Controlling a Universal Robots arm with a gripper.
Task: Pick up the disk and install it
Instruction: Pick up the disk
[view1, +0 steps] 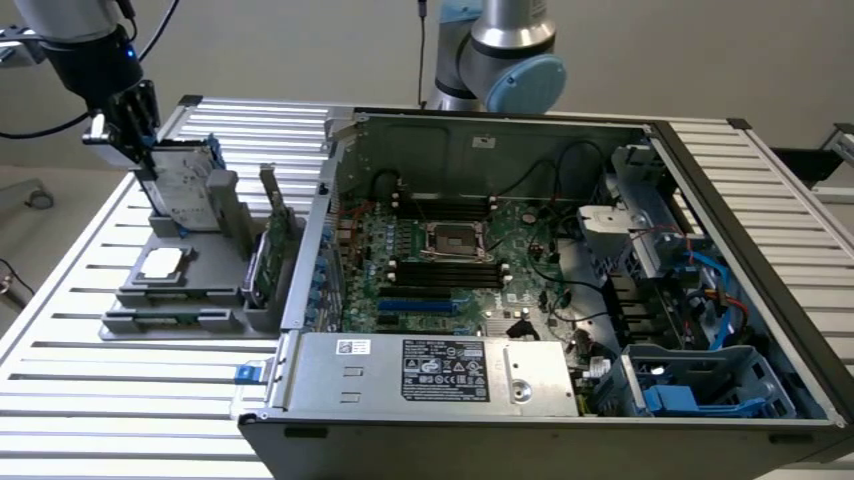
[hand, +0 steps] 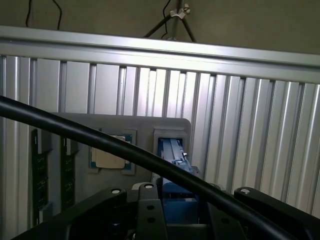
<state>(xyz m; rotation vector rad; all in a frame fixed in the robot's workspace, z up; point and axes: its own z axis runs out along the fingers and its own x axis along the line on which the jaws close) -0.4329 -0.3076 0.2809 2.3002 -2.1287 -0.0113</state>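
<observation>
Blue-framed and silver-grey, the disk (view1: 187, 185) stands upright in the grey holder (view1: 160, 290) near the far corner of the counter (view1: 80, 400), on the exterior view's left. My jaws are clamped on its top edge. An open computer case (view1: 534, 420) sits just beside the holder.

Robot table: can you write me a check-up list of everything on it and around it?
surface: slatted metal table.
job's things: disk upright in grey holder; computer case open.
clutter: chip lying on holder; green card standing at its edge.
end effector: at the disk's upper edge.
cables: black cable across the wrist view; blue cables in the case.
surroundings: pale wall; arm joint behind the case.
</observation>
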